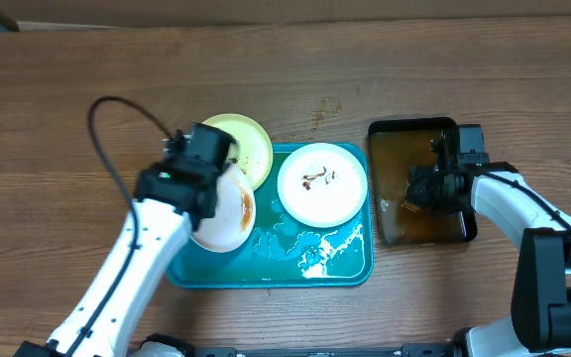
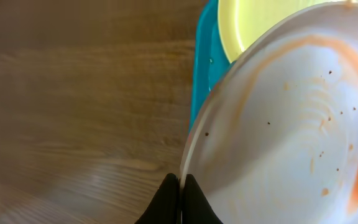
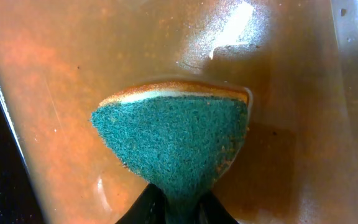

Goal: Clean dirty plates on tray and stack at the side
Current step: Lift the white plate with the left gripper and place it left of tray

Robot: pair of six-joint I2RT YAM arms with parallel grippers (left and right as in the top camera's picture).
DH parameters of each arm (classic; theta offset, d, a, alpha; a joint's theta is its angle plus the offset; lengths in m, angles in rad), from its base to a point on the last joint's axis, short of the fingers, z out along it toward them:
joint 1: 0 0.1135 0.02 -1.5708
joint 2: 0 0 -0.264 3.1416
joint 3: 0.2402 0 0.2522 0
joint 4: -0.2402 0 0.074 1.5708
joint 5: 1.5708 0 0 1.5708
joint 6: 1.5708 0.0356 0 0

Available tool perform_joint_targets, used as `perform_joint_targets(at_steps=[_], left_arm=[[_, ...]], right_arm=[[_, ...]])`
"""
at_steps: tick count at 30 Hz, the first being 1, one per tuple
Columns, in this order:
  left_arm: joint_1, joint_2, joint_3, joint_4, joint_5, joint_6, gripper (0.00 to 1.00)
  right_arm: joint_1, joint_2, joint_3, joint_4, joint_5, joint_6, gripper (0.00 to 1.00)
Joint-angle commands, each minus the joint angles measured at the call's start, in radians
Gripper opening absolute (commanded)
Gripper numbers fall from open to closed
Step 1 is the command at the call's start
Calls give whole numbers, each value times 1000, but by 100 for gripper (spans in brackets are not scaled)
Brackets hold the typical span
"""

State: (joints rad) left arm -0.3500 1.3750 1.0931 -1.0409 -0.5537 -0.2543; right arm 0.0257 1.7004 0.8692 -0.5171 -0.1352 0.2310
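My left gripper (image 2: 180,186) is shut on the rim of a white plate (image 2: 284,130) with an orange-brown sauce ring, held tilted over the left end of the teal tray (image 1: 335,260); in the overhead view this plate (image 1: 228,213) sits under my left wrist. A pale lime-green plate (image 1: 249,142) lies behind it at the tray's back left corner. A second white plate (image 1: 322,183) with brown smears lies flat on the tray's right half. My right gripper (image 3: 182,199) is shut on a green sponge (image 3: 176,140) dipped in brown water.
A black tray (image 1: 404,132) of brownish water stands right of the teal tray; my right gripper hovers in it. Foamy water pools on the teal tray's front. Brown crumbs (image 1: 323,111) lie on the wooden table behind the trays. A black cable loops at the left.
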Motion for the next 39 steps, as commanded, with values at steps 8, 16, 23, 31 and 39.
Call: perform_joint_targets(at_steps=[8, 16, 23, 31, 39], left_arm=[[-348, 5, 30, 80, -463, 26, 4], [-489, 6, 30, 126, -681, 61, 4], [-495, 6, 30, 126, -736, 78, 4], [-493, 6, 30, 125, -702, 70, 4], [-344, -3, 41, 123, -518, 59, 4]], right_arm=[[-4, 19, -38, -27, -1, 5, 15], [-4, 19, -38, -34, -1, 5, 14], [-4, 19, -38, -35, -1, 5, 14], [-4, 19, -38, -39, -1, 5, 14], [-4, 19, -38, -45, -1, 5, 14]])
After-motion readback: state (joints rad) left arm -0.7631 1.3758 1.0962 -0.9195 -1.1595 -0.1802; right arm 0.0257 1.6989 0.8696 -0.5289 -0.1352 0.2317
